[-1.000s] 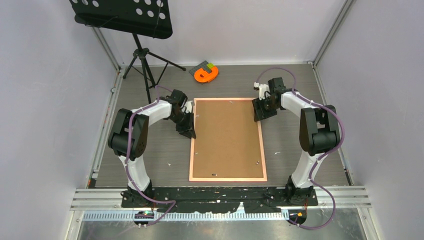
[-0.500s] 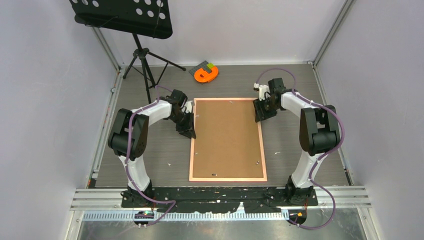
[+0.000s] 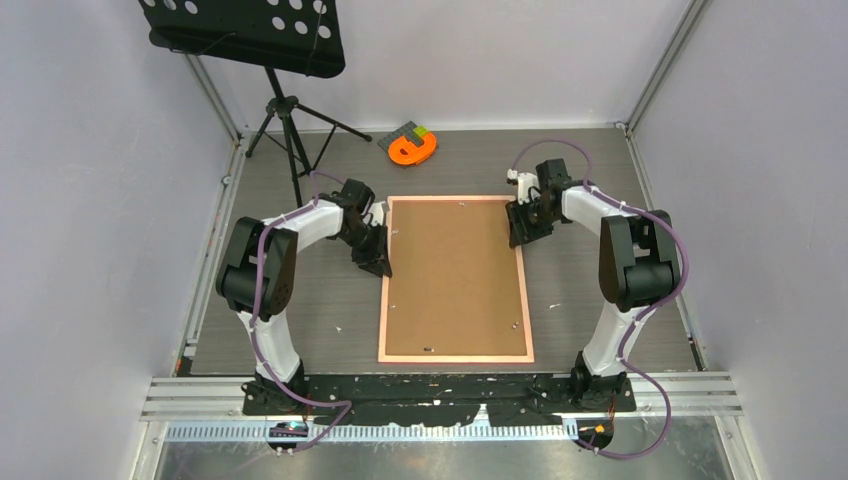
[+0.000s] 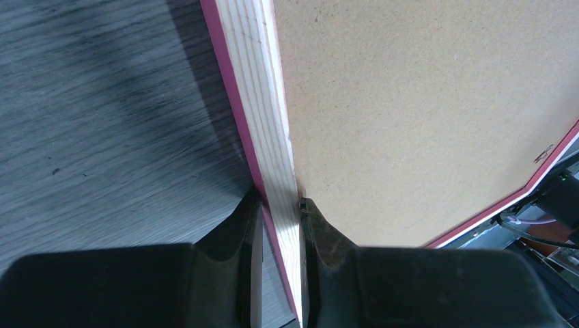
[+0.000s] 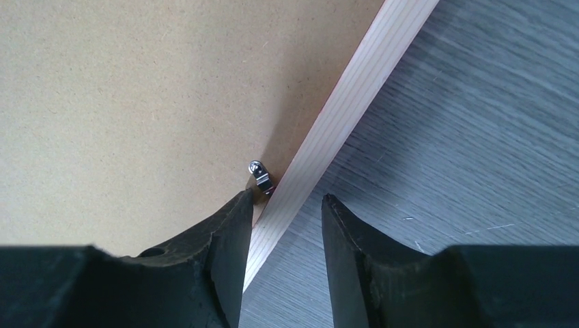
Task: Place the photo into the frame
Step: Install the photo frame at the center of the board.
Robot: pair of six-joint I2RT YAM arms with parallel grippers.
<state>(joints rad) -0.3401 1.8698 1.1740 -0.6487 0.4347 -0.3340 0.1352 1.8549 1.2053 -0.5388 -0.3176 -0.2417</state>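
Observation:
The frame [image 3: 383, 310] lies face down in the middle of the table, its narrow salmon-pink border around a plain brown backing board [image 3: 455, 275]. The photo is not visible. My left gripper [image 3: 379, 262] is at the frame's left edge. In the left wrist view this gripper [image 4: 278, 198] is shut on the pale wooden rail of the frame [image 4: 263, 89]. My right gripper [image 3: 519, 236] is at the frame's right edge near the far corner. In the right wrist view it [image 5: 285, 197] is open and straddles the rail [image 5: 355, 89], one finger over the board by a small metal clip [image 5: 260, 177].
A small orange tape-like object [image 3: 413, 150] lies on the table behind the frame. A black music stand on a tripod [image 3: 285, 110] stands at the back left. Grey walls and metal rails close the table on three sides.
My right gripper has shifted slightly along the frame's right edge away from the far corner. The left gripper and the frame have not moved.

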